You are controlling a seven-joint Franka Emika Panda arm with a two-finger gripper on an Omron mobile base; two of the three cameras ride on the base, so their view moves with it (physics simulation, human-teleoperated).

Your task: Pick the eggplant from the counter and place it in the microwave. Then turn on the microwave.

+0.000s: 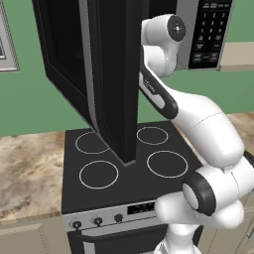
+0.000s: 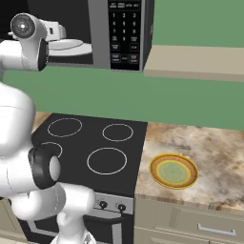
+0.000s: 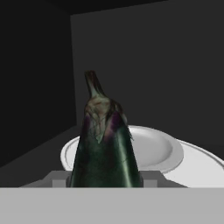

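In the hand view, the dark purple eggplant (image 3: 105, 144) stands stem-up between the fingers of my gripper (image 3: 105, 179), which is shut on it. Behind it lies a white turntable plate (image 3: 157, 151) inside the dark cavity of the microwave (image 2: 100, 33). The microwave door (image 1: 111, 74) hangs wide open, and my arm reaches past it into the cavity. The black keypad (image 2: 124, 31) sits on the microwave's right side. The marbled counter (image 2: 209, 143) lies to the right of the stove.
A black four-ring stove (image 2: 95, 143) sits directly below the microwave. A yellow-rimmed green plate (image 2: 174, 170) rests on the counter right of it. More counter (image 1: 25, 168) lies left of the stove. The open door juts out over the burners.
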